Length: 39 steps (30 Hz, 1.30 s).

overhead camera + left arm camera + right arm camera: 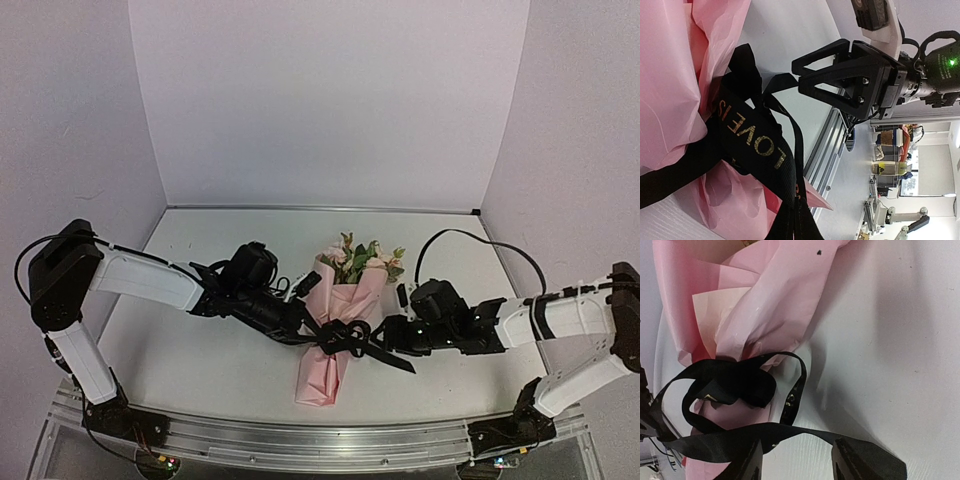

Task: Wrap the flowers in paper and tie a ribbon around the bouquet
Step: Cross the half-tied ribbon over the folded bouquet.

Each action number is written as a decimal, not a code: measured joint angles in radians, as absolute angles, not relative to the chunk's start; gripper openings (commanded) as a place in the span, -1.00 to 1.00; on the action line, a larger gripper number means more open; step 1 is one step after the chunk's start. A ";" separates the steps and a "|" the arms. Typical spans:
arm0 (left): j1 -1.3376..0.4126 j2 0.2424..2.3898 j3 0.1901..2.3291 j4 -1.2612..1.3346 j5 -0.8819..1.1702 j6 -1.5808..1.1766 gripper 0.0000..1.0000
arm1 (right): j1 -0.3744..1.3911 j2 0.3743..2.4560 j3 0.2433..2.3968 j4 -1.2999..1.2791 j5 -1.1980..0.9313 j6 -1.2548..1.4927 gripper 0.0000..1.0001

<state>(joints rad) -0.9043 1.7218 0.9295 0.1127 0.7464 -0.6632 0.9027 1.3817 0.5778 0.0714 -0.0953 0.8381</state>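
Observation:
The bouquet lies at the table's middle, a slim pink paper cone with the flowers at its far end. The black ribbon is looped round its waist, and its gold lettering shows in the left wrist view. My left gripper sits against the cone's left side. It is shut on ribbon strands that run down into its fingers. My right gripper is just right of the knot, open. A ribbon tail crosses in front of its spread fingertips, and they do not pinch it.
White table with walls behind and on both sides. An aluminium rail runs along the near edge, just below the cone's tip. A ribbon tail trails toward the right arm. Both forearms reach inward from the front corners.

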 measured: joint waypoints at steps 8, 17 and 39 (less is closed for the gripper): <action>-0.904 1.722 0.931 0.101 0.790 -0.642 -1.00 | 0.906 1.296 0.503 0.058 -0.114 0.826 -0.03; -0.904 1.726 0.956 0.084 0.845 -0.597 -1.00 | 0.868 1.558 0.706 0.099 -0.154 0.794 -0.31; -0.904 1.740 0.965 0.071 0.824 -0.629 -1.00 | 0.858 1.544 0.693 0.103 -0.122 0.823 -1.00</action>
